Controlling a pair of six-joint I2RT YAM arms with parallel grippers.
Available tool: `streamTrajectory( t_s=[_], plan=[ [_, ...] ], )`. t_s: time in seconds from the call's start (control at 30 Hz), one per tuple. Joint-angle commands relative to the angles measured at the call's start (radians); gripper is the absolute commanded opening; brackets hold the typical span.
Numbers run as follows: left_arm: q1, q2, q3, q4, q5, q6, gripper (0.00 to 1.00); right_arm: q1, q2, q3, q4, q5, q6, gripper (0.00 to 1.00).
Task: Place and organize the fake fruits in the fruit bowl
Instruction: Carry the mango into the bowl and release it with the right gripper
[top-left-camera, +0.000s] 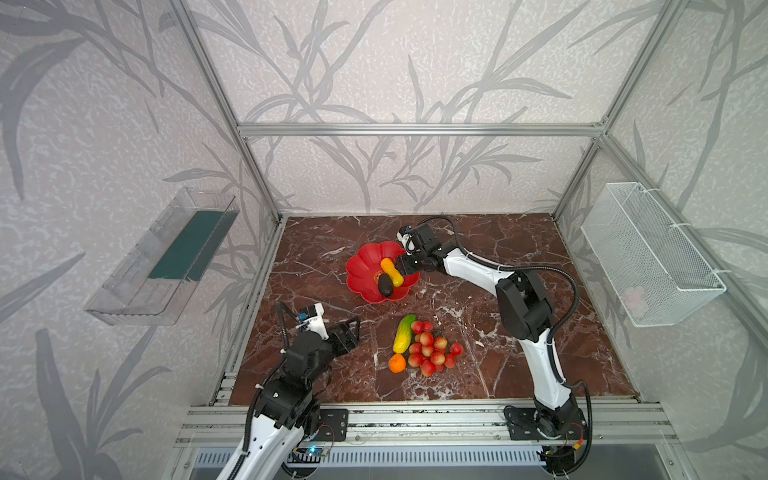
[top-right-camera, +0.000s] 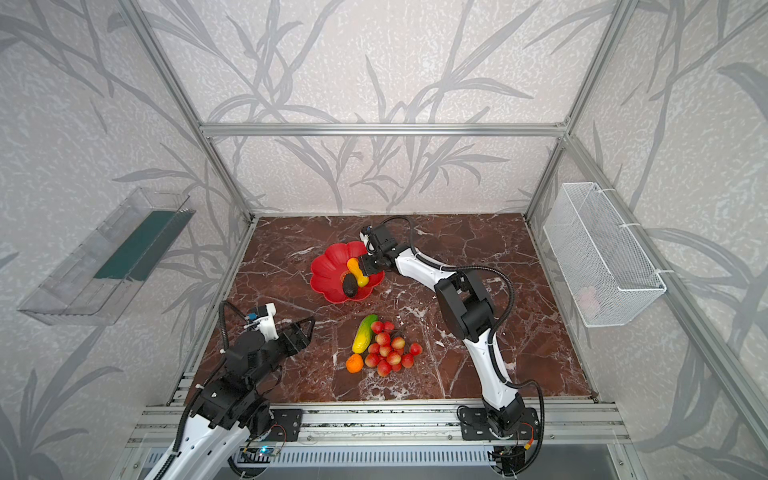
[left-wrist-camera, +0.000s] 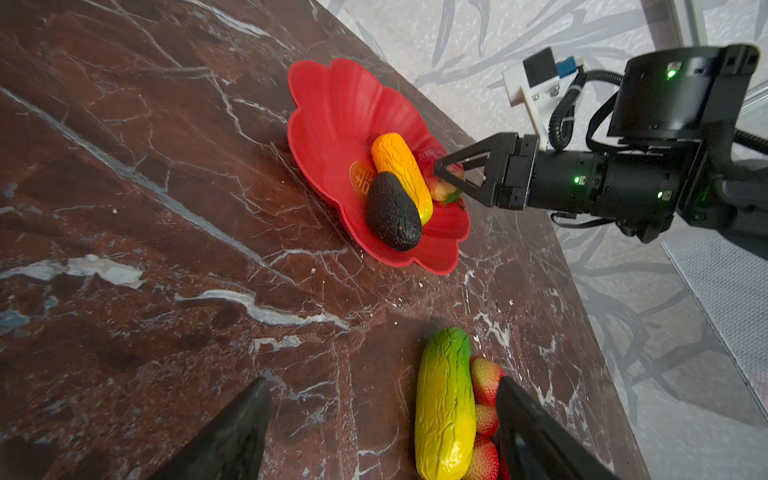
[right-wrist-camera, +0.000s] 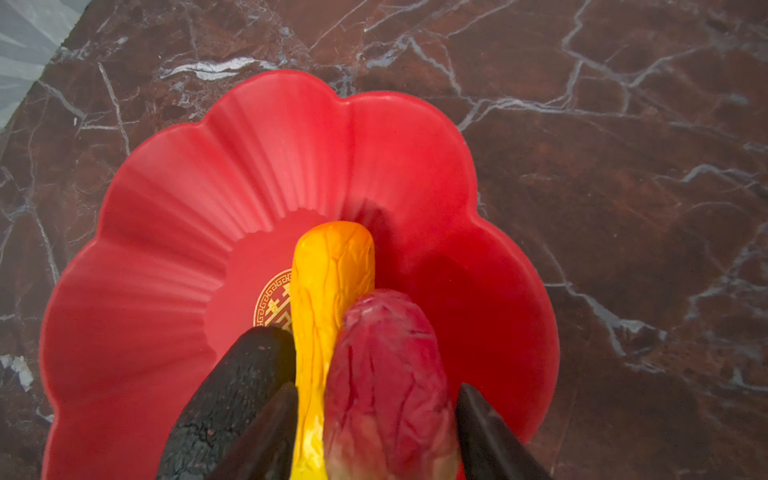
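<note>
The strawberry (right-wrist-camera: 390, 365) lay in the fruit bowl (right-wrist-camera: 291, 145) against the yellow-orange fruit (right-wrist-camera: 332, 266), the right gripper (right-wrist-camera: 376, 388) spread loosely around it. We judged a slow, straight retreat safest, lest it roll. The left gripper (left-wrist-camera: 382, 380) stood open.

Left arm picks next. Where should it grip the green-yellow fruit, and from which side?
Probably across its green tip, from above: the green-yellow fruit lies flat, the berry bunch crowds most of one long side, and the orange sits by the yellow end.
</note>
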Motion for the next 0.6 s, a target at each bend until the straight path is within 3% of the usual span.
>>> streamTrajectory(
  t_s=[0.0,0.17,0.37,0.57],
  plan=[
    [-0.001,0.063,0.026,0.082,0.077,0.009,0.83,0.001,-0.119,-0.034,0.015,0.018,-0.001,0.68],
    [-0.049,0.189,0.028,0.153,0.133,0.001,0.82,0.001,-0.366,-0.268,0.152,0.043,0.028,0.79],
    [-0.255,0.322,0.054,0.175,0.035,0.015,0.82,-0.003,-0.659,-0.587,0.257,0.099,0.058,0.93],
    [-0.416,0.447,0.050,0.195,-0.027,-0.024,0.82,-0.011,-0.851,-0.793,0.234,0.136,0.060,0.97]
  ],
)
